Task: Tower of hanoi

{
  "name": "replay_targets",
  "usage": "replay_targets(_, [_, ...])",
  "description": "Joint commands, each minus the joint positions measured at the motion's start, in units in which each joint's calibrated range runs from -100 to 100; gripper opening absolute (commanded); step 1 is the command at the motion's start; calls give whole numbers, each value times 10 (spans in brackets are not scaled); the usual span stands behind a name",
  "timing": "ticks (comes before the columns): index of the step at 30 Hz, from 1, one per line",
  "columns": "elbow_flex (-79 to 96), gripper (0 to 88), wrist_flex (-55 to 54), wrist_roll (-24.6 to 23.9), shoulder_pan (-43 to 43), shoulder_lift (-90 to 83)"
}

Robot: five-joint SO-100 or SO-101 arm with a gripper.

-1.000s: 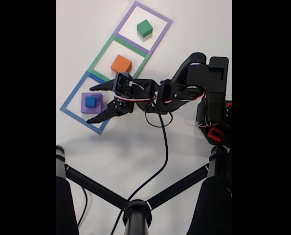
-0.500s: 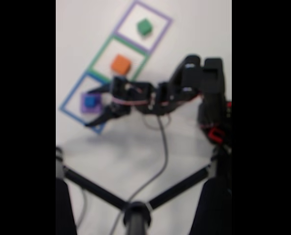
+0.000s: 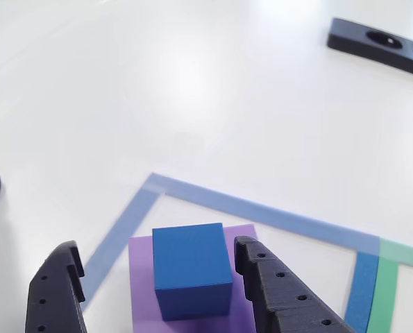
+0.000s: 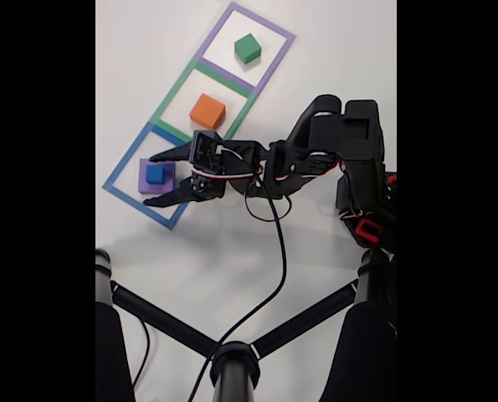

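My gripper is spread wide and holds nothing — in the fixed view its two black fingers reach over the near side of the blue square outline, one tip above and one tip below the stack, neither touching it. In the other view, my gripper shows the same thing from close up: one finger stands well left of the stack, the other finger just beside the dark blue cube's right face, with a thin gap between.

The dark blue cube sits on top of the purple cube, a little off square to it, and the pair rests inside the blue outline on the white table.

Farther out in the fixed view, the orange cube lies alone inside the green outline, and the green cube alone inside the purple outline — three squares in one slanted row. A black cable trails down from my arm. In the other view, a black strip with round holes lies at the far right.
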Motion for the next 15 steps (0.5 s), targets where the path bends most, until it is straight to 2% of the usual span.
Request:
replay_targets(1, [-8, 186, -14, 6, -9, -9])
replay_targets(15, [-3, 82, -11, 6, -11, -12])
